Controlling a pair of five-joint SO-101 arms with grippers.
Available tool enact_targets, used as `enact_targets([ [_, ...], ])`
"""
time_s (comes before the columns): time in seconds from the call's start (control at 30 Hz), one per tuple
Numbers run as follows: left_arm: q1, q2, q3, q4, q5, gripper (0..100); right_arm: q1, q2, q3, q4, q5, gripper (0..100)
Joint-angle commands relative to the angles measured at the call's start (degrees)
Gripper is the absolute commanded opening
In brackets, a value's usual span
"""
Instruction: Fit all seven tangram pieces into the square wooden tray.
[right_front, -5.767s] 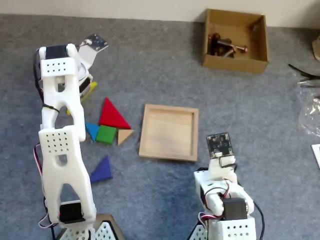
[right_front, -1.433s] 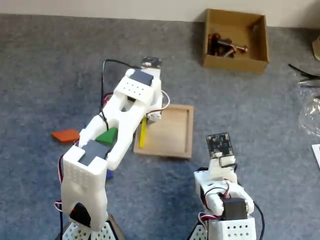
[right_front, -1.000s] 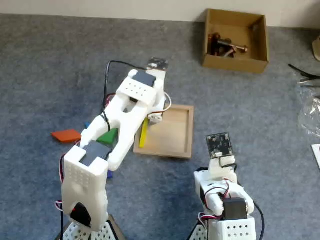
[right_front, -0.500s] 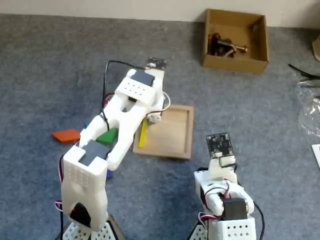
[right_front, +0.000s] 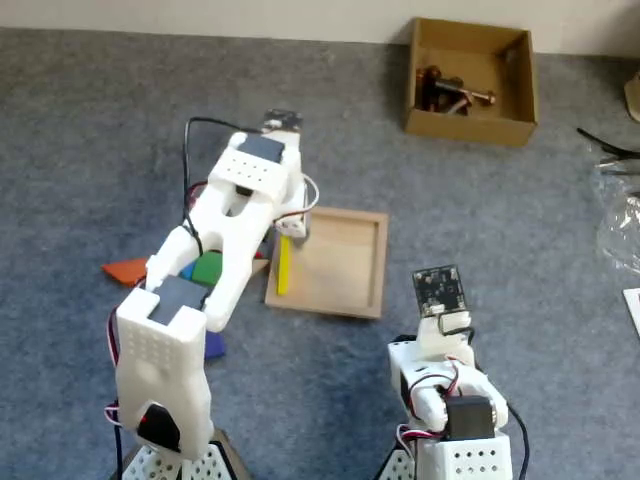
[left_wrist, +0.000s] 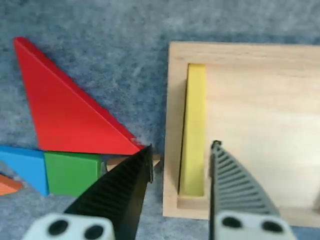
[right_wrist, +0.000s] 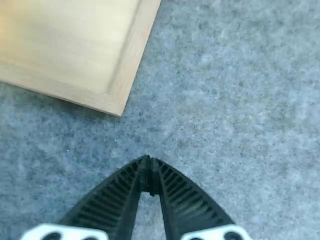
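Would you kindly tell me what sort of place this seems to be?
Probably a robotics lab or hobby bench: a left arm and right arm stand on a grey carpeted table, with a wooden tray, coloured tangram pieces and a cardboard box of small parts.

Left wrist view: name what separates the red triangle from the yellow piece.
Grey carpet, then the wooden tray's rim, in the left wrist view.

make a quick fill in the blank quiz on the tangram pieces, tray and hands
The one piece inside the wooden tray is coloured ___.
The left hand above that tray's wall is ___.
The right hand is ___.
The large triangle beside the tray is coloured ___.
Missing words: yellow; open; shut; red.
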Motion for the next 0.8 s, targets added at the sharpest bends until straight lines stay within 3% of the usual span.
enact_targets([
  [0.0,-0.4,-3.21,-0.57,0.44,0.26,21,-0.57,-0.48,6.73,-1.01,-0.44,0.5],
  [0.47,0.31,-3.3,-0.57,0.62,0.26,25,-0.57,-0.48,6.73,-1.01,-0.44,0.5],
  [0.77,6.11,-3.38,-0.66,0.62,0.18,25,-0.57,-0.48,6.73,-1.01,-0.44,0.5],
])
